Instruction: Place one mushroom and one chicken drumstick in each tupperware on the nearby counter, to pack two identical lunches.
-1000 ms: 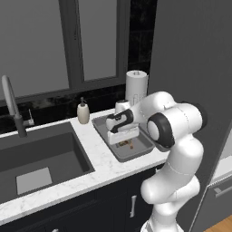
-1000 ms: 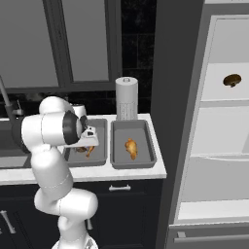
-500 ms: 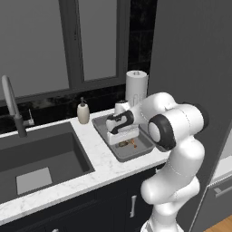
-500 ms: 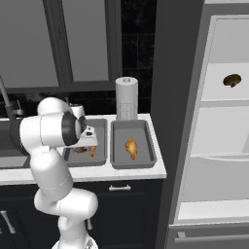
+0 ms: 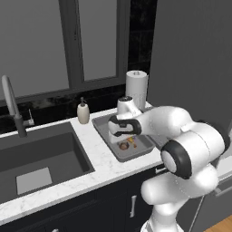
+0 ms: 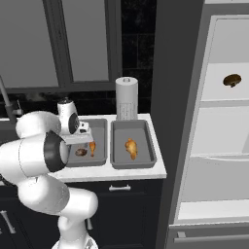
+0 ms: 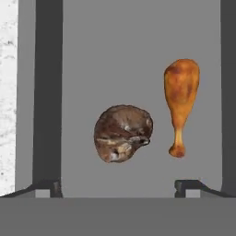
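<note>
Toward the counter's (image 6: 146, 170) right end, fingers (image 7: 117, 186) spread wide above the left tupperware (image 6: 99, 127), mushroom (image 7: 122, 132) beside drumstick (image 7: 180, 99), evidently just released.

A mottled dark-brown mushroom (image 7: 122, 132) and a golden-orange drumstick (image 7: 180, 99) are lying in a plain grey tupperware (image 7: 110, 60); the surface (image 5: 102, 165) is showing white, grey-veined marble.

My arm folds forward from the base, elbow bulging out near the camera, forearm reaching back across to the wrist. My hand points straight down, the gripper (image 7: 117, 186) hanging low with nothing between its fingers. The jaws stand wide apart; my two dark fingertips (image 7: 189, 185) sit far to either side in the hand view, touching nothing.
</note>
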Tool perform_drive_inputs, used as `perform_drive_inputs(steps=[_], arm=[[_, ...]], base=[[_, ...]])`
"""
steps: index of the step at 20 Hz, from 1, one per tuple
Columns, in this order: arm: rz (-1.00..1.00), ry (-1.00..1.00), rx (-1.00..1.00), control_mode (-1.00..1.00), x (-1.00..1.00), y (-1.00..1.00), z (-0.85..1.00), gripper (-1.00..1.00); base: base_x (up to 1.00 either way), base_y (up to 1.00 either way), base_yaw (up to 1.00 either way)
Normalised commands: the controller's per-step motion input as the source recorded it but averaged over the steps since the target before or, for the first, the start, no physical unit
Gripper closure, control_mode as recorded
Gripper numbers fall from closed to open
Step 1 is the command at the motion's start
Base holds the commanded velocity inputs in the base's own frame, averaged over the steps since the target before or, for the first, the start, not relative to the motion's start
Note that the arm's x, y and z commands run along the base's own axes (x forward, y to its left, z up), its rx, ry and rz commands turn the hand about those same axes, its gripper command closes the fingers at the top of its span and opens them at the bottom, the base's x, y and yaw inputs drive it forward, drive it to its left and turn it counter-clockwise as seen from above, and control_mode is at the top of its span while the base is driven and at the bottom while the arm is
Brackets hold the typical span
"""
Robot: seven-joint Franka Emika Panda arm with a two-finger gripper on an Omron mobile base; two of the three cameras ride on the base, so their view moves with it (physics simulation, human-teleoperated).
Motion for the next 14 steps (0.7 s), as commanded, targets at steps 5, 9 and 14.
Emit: perform_drive_inputs(steps=[5, 9, 14], arm=[[0.0, -0.17, 0.03, -1.0, -0.64, -0.3, 0.74, -1.0], [-0.05, -0.17, 0.07, -1.0, -0.64, -0.2, 0.85, -1.0], [-0.08, -0.09, 0.07, -1.0, -0.55, -0.14, 0.83, -1.0]], base=[[0.0, 0.0, 0.0], [0.0, 0.0, 0.0], [0.0, 0.0, 0.0]])
